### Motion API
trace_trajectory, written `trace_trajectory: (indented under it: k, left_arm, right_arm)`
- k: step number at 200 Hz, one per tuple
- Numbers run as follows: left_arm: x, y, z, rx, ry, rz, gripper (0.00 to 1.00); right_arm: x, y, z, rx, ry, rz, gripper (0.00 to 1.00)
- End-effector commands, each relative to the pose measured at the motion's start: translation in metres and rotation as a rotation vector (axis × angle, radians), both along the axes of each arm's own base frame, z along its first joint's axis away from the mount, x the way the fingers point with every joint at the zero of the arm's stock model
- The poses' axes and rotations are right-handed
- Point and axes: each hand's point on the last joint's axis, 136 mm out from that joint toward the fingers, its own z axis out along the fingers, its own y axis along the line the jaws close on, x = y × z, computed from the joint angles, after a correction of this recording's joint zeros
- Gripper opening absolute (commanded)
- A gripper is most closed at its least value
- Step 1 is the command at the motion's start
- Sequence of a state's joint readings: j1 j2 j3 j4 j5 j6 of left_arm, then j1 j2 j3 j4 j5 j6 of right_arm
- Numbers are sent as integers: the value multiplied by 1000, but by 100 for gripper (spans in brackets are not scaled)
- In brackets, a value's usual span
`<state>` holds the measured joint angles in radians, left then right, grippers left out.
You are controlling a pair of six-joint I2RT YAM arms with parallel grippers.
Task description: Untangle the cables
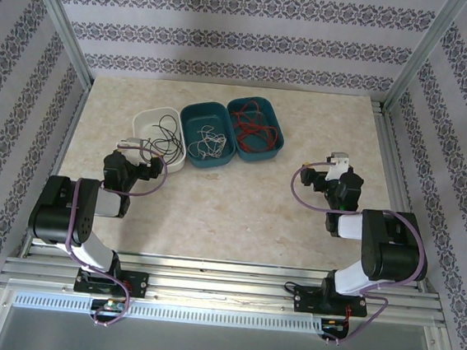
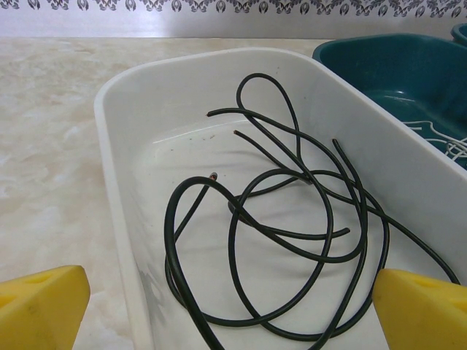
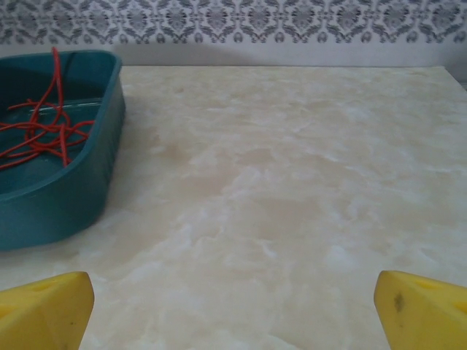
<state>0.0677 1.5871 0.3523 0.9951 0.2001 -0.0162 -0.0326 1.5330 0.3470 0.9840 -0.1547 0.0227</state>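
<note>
The cables lie sorted by colour in three trays. Black cables [image 2: 292, 219] loop loosely inside the white tray [image 2: 117, 146], and my left gripper [image 2: 233, 321] stands open at that tray's near end with nothing between its yellow fingers [image 2: 44, 306]. From above, the left gripper [image 1: 143, 151] sits just at the white tray [image 1: 144, 119]. White cables [image 1: 209, 142] rest in the middle teal tray [image 1: 191, 117]. Red cables [image 3: 44, 131] fill the right teal tray [image 3: 66, 197]. My right gripper [image 3: 233, 313] is open over bare table, well right of that tray.
The three trays stand side by side at the back centre of the marbled table [image 1: 230, 208]. Metal frame rails [image 1: 389, 149] border the table's right side, and patterned walls enclose it. Purple cables run along both arms.
</note>
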Motion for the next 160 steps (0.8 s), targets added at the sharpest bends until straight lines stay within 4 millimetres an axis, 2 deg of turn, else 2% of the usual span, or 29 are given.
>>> trace_trajectory:
  k: [1,66,160]
  left_arm:
    - [1,5,2,-11,-12,24,99]
    - [0,0,3,-10,-19,-8,99]
    - [0,4,2,-12,-18,18,99]
  right_arm:
    - [6,-12,5,12,-15,-87,98]
    - [6,-12,5,0,-11,-98,98]
    - [6,-12,4,-3,-9,-97,98]
